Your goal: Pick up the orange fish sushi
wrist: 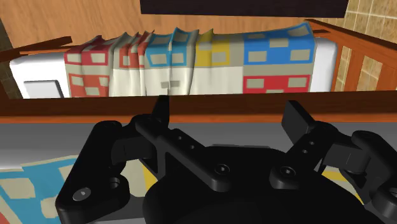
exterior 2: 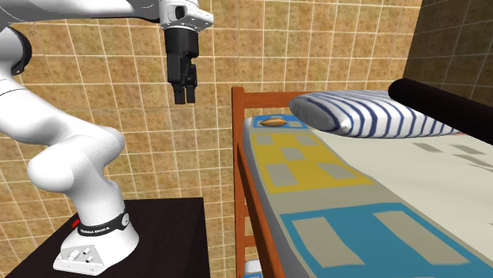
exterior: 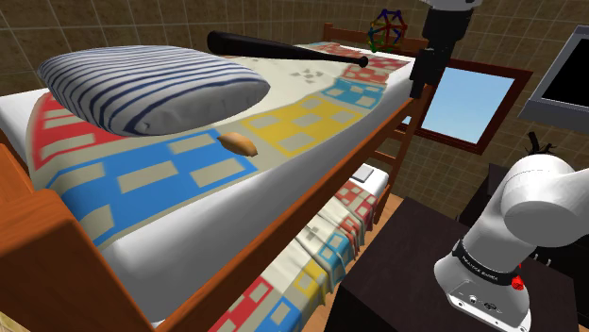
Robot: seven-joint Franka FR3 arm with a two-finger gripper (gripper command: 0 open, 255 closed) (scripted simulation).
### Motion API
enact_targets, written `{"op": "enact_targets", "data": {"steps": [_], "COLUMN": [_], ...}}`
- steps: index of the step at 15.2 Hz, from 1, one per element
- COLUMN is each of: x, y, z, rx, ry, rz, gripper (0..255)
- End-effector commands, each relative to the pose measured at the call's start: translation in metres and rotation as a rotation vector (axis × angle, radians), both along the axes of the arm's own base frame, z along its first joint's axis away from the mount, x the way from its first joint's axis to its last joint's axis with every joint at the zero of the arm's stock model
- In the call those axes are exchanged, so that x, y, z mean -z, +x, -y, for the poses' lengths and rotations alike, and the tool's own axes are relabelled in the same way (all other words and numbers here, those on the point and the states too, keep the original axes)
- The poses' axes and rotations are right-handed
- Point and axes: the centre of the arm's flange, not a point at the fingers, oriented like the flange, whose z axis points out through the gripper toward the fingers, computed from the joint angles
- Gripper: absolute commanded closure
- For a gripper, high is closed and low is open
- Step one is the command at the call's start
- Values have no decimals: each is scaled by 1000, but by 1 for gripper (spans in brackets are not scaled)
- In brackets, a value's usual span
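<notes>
The orange fish sushi is a small orange-brown piece lying on the upper bunk's patterned blanket, just in front of the striped pillow. In the second exterior view the sushi rests near the bed's far corner, beside the pillow. My black gripper hangs outside the bed's wooden side rail, well away from the sushi. It points down, off to the second exterior view's left of the bed post. In the wrist view my gripper is open, its fingers apart with nothing between them.
A black baseball bat lies across the bed behind the pillow. The orange wooden rail edges the mattress. A lower bunk carries the same blanket. A brown-framed window and a dark stand are nearby.
</notes>
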Motion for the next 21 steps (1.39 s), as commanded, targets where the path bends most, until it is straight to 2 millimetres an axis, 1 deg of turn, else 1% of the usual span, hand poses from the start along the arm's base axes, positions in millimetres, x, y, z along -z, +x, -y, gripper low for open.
{"op": "enact_targets", "data": {"steps": [1, 11, 21], "x": [0, 34, 64], "y": [0, 87, 170], "z": [0, -88, -180], "rx": [0, -40, -79], "ry": [0, 28, 55], "rz": [0, 3, 5], "gripper": [0, 0, 0]}}
